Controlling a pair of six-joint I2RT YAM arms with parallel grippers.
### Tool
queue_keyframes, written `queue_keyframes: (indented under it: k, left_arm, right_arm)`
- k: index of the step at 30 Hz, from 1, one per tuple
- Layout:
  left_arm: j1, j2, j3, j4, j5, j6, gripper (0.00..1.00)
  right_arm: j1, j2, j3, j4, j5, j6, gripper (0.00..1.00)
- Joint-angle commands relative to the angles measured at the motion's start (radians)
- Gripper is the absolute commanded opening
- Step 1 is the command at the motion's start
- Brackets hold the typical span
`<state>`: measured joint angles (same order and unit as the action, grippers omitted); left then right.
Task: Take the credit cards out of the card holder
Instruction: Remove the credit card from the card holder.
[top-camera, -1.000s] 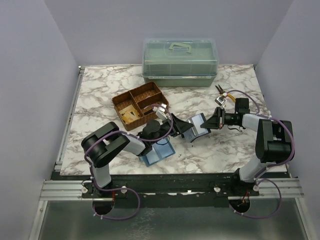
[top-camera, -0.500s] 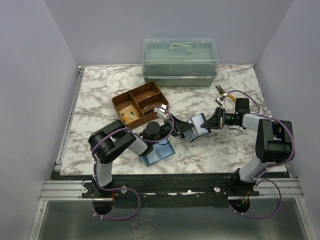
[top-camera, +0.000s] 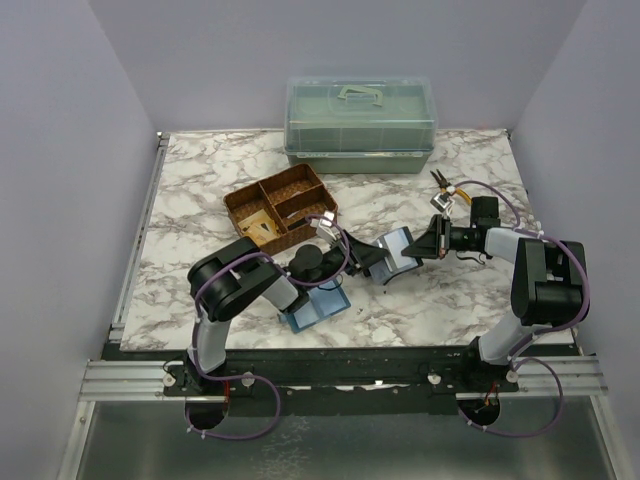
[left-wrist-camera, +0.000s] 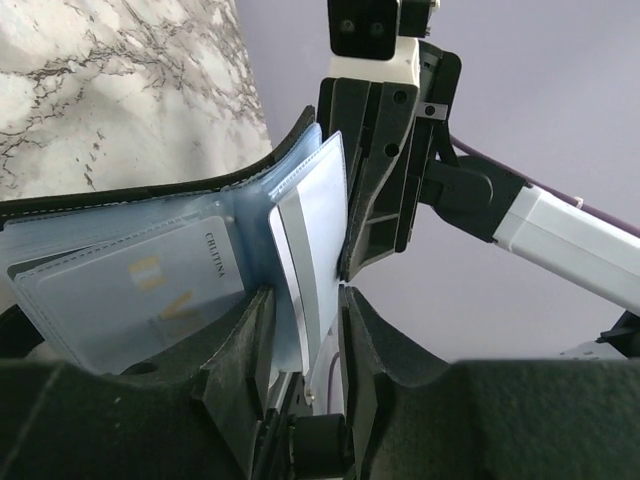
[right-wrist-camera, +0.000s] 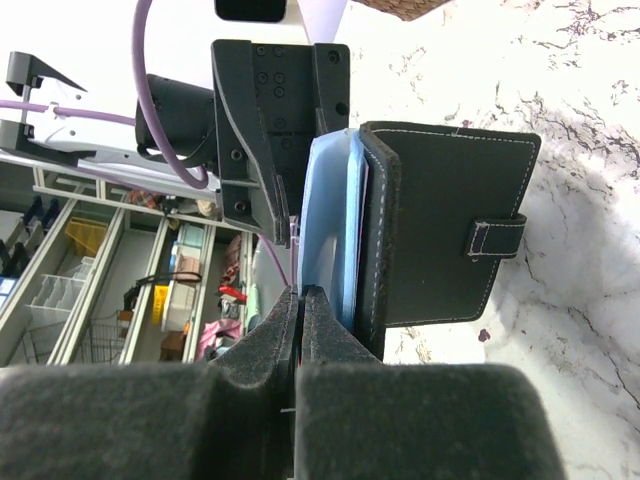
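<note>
- Top view: the card holder (top-camera: 397, 250) hangs open above the table (top-camera: 200, 190), held by the right gripper alone, with the left gripper's open fingers around a card. This is probably so the card can slide free.
- Behind the left arm, a brown basket (top-camera: 300, 182) with dividers has what look like cards (top-camera: 258, 231) in its near-left section. It is likely where pulled cards go.
- The green box (top-camera: 360, 125) at the back has its lid on, so its contents are hidden. A light-blue folder (top-camera: 318, 306) lies flat under the left arm.
- Left wrist view: the left gripper (left-wrist-camera: 303, 300) is still closing around a pale card (left-wrist-camera: 292, 270). I cannot tell whether it will pinch the card or only its sleeve.
- Another card (left-wrist-camera: 150, 290) sits in the clear pocket beside it.
- The right gripper (left-wrist-camera: 375, 180) meets the holder's far edge.
- Right wrist view: the right gripper (right-wrist-camera: 300, 300) has its fingers pressed together, apparently on the thin edge of a blue leaf (right-wrist-camera: 325, 220), bracing the holder against the pull.
- The black cover (right-wrist-camera: 440, 230) stands upright beside it, with the snap tab (right-wrist-camera: 497, 238) unfastened.
</note>
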<state>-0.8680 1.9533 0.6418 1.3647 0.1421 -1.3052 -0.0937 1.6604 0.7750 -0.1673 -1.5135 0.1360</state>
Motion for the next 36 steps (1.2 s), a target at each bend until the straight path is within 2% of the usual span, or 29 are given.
queue_keyframes:
  k: [1, 6, 9, 11, 21, 36]
  left_arm:
    - [-0.002, 0.027, 0.030, 0.079, 0.015, -0.026, 0.35]
    - [-0.002, 0.040, 0.049, 0.098, 0.035, -0.033, 0.27]
    - [0.000, 0.050, 0.052, 0.108, 0.041, -0.040, 0.14]
    - [0.003, 0.058, 0.049, 0.123, 0.045, -0.046, 0.01]
    - [0.043, 0.044, -0.040, 0.227, 0.055, -0.051, 0.00]
    - [0.064, 0.047, -0.079, 0.288, 0.083, -0.045, 0.00]
  right_arm:
    - [-0.006, 0.009, 0.021, -0.036, -0.160, -0.021, 0.00]
    - [-0.005, 0.020, 0.031, -0.066, -0.166, -0.047, 0.00]
    - [-0.005, 0.024, 0.036, -0.083, -0.172, -0.061, 0.00]
    - [-0.006, 0.024, 0.039, -0.092, -0.174, -0.069, 0.00]
    - [-0.036, 0.034, 0.046, -0.112, -0.163, -0.083, 0.00]
    - [-0.044, 0.046, 0.044, -0.118, -0.151, -0.090, 0.00]
